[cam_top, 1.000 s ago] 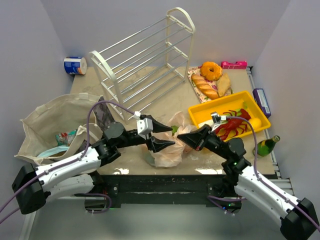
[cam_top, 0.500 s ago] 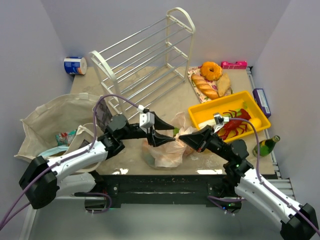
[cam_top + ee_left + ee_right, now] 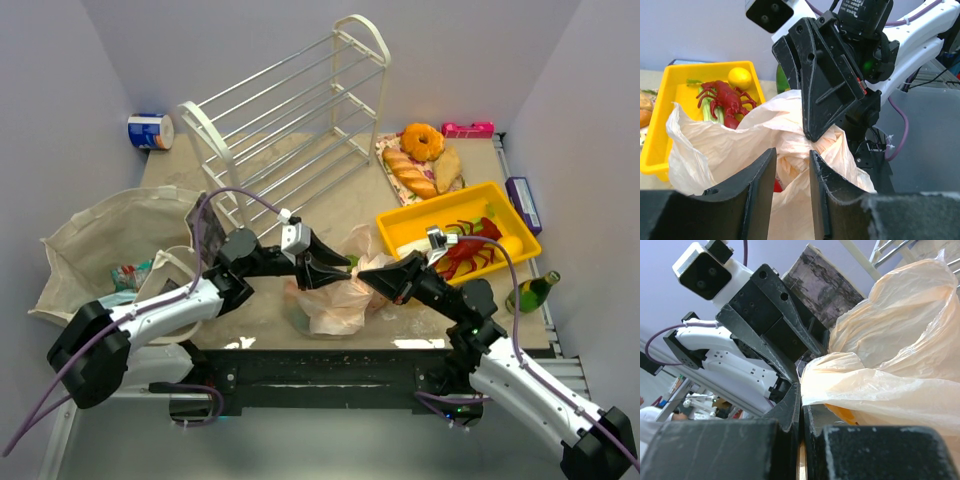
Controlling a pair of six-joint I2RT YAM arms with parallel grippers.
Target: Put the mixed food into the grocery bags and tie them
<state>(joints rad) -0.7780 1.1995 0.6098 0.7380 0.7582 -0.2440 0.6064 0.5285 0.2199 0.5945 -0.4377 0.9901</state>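
The peach-pink plastic bag (image 3: 325,305) sits crumpled at the table's front edge between both arms. My left gripper (image 3: 338,270) reaches into its top from the left. In the left wrist view its jaws (image 3: 792,152) stand a narrow gap apart, with a fold of the bag (image 3: 730,145) lying between them. A red toy fruit (image 3: 777,186) shows inside. My right gripper (image 3: 365,282) is shut on the bag's right edge; thin film (image 3: 890,355) comes out from between its fingers (image 3: 801,400). The beige cloth tote (image 3: 90,250) lies open at the left with snack packets (image 3: 128,273) inside.
A yellow tray (image 3: 430,203) with a red lobster (image 3: 465,250) stands right of the bag. Bread loaves and a donut (image 3: 420,160) lie behind it. A white wire rack (image 3: 290,130) stands upright at the back. A green bottle (image 3: 535,292) stands at the right edge.
My left gripper has stayed at the top of the plastic bag and its jaws have narrowed. The right gripper has stayed shut on the bag.
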